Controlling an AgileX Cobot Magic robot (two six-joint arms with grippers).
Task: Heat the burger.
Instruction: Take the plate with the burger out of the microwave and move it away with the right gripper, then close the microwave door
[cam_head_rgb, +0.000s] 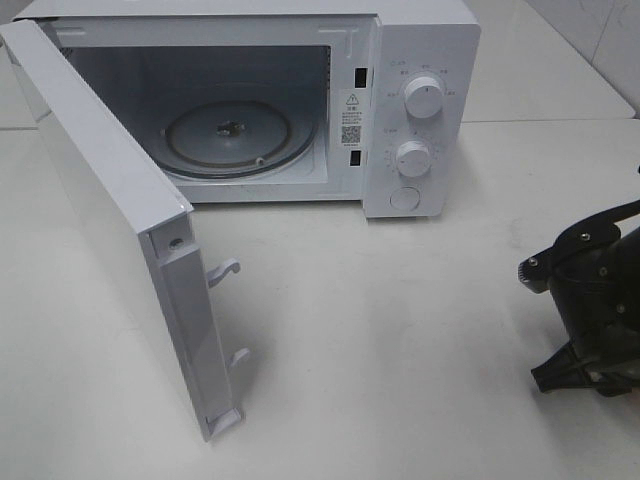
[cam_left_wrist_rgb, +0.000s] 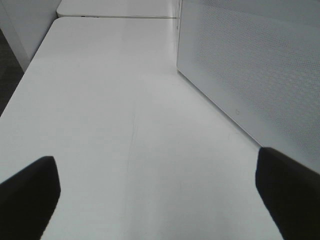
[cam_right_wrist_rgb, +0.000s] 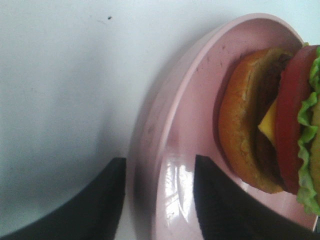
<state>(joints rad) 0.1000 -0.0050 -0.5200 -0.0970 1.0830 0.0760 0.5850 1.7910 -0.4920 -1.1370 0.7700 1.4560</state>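
White tabletop (cam_head_rgb: 400, 330) carries a white microwave (cam_head_rgb: 420, 60) at the back, its door (cam_head_rgb: 110, 220) swung wide open toward the near left, two latch hooks (cam_head_rgb: 228, 268) sticking out of the door's edge. Inside, glass turntable (cam_head_rgb: 240, 135) sits bare in the cavity. Two round dials (cam_head_rgb: 423, 98) and a round button (cam_head_rgb: 404, 198) on the control panel at the microwave's right. Right arm (cam_head_rgb: 595, 300) is at the far right edge of the high view, black, low over the table, well apart from the microwave. Right wrist view: right gripper (cam_right_wrist_rgb: 160, 200) has its two dark fingers (cam_right_wrist_rgb: 220, 205) straddling the rim of the pink plate (cam_right_wrist_rgb: 175, 125), one finger outside the rim, one inside on the plate; whether they actually pinch the rim, cannot tell. The burger (cam_right_wrist_rgb: 272, 120) sits on that plate, just beside the inner finger: bun, patty, yellow cheese, red tomato, green lettuce visible. Burger and plate not visible in the high view. Left wrist view: left gripper (cam_left_wrist_rgb: 155, 200) fingers spread wide apart, nothing between them, bare table below, perforated microwave door beside it.
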